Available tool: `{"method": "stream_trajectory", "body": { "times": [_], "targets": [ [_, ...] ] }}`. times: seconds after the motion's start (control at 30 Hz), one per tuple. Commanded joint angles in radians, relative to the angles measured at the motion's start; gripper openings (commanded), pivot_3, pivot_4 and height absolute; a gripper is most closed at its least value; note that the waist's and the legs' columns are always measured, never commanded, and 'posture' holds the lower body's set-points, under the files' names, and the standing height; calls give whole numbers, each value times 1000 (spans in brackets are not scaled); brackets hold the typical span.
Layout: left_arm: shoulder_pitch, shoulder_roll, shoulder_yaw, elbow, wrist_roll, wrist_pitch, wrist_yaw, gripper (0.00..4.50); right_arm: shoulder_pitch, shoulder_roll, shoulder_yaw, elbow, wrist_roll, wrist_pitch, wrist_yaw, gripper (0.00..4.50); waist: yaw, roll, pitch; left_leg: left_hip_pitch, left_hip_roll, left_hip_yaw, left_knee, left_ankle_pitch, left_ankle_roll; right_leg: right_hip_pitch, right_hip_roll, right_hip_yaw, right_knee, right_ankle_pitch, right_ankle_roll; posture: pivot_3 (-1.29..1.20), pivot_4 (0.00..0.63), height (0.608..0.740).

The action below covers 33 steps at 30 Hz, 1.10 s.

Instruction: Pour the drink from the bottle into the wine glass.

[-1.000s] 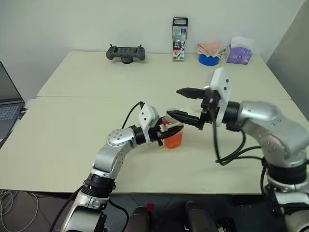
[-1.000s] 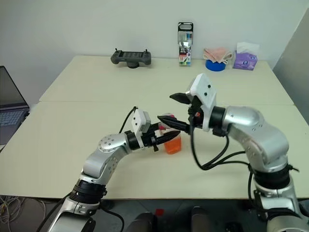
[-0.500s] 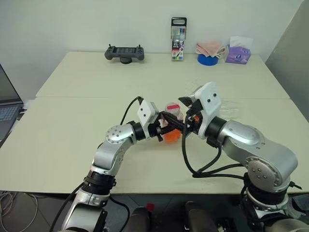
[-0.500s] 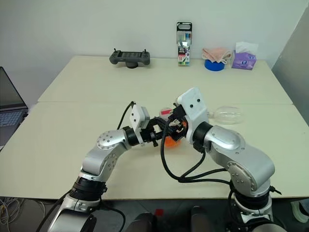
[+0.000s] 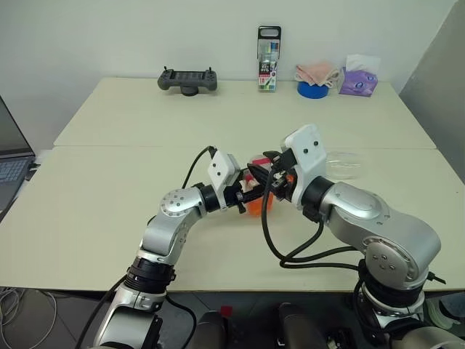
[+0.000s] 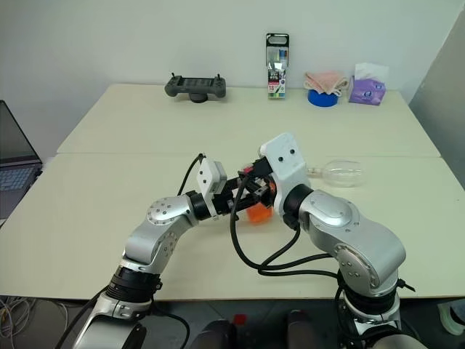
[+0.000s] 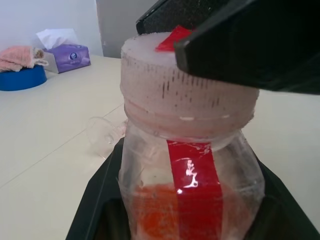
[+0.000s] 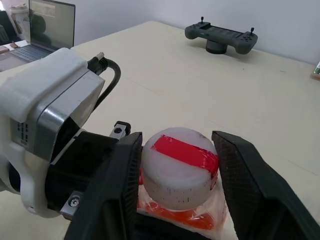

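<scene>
The bottle (image 5: 259, 204), clear plastic with the orange-red drink low inside, is held upright in the air above the middle of the table. My left gripper (image 5: 249, 195) is shut on its body from the left; its black fingers (image 7: 95, 200) hug the sides. My right gripper (image 8: 177, 145) reaches in from the right at the top, one finger pressed on each side of the red-and-white cap (image 8: 179, 170). The wine glass (image 6: 341, 173) lies on its side on the table to the right of the bottle, apart from both grippers.
Along the table's far edge stand a black controller (image 5: 187, 78), a tall marker pack (image 5: 269, 58), a blue bowl with a pink cloth (image 5: 314, 87) and a purple tissue pack (image 5: 360, 81). A laptop (image 5: 9, 171) sits at the left edge.
My right gripper swung in from the right with wide fingers, dropped to the bottle's top and narrowed onto the cap. The left gripper and bottle stayed put.
</scene>
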Motion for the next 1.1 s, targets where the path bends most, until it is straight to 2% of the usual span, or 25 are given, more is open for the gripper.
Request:
{"method": "stream_trajectory", "body": {
  "times": [0.03,0.47,0.53,0.57,0.83,0.9,0.97,1.03,1.1],
  "targets": [
    [-31,-11,11,-45,-7,-12,13,1842,-16,-5,14,-34,4,7,8,2288,0,0,0,0,0,0,0,0,0,0,0,0,0,0,0,0,150,740],
    [-34,-12,18,-39,5,-19,14,1842,-26,-19,25,-24,13,37,19,2288,0,0,0,0,0,0,0,0,0,0,0,0,0,0,1,0,150,740],
    [-34,-12,18,-39,6,-19,13,1841,-30,-12,20,-16,4,44,8,1917,0,0,0,0,0,0,0,0,0,0,0,0,0,0,1,0,150,740],
    [-35,-13,19,-37,5,-20,12,1841,-33,-20,23,-12,-3,45,7,1798,0,0,0,0,0,0,0,0,0,0,0,0,0,0,0,0,150,740],
    [-48,-14,25,-33,-1,-19,6,1841,-46,-144,82,20,-17,3,71,1793,0,0,0,0,0,0,0,0,0,0,0,0,-1,0,1,0,150,740],
    [-50,-17,27,-41,-13,-12,-2,1841,-41,-189,83,54,10,-59,159,1793,0,0,0,0,0,0,0,0,0,0,0,0,-1,-1,1,0,150,740],
    [-62,-23,31,-53,-30,-13,-13,1840,-39,-262,83,86,46,-223,353,1793,1,0,0,0,0,0,0,0,0,0,0,0,-1,-1,1,0,150,740],
    [-69,-28,35,-60,-38,-16,-18,1838,-34,-301,85,106,61,-325,461,1793,1,0,0,0,-1,1,0,0,0,1,0,0,-2,-2,4,0,150,740],
    [-112,-49,38,-109,-90,51,-11,1838,-87,-392,73,178,157,-348,706,1793,0,0,1,0,-1,1,0,0,0,1,0,0,-1,-3,4,0,150,740]
  ]
}}
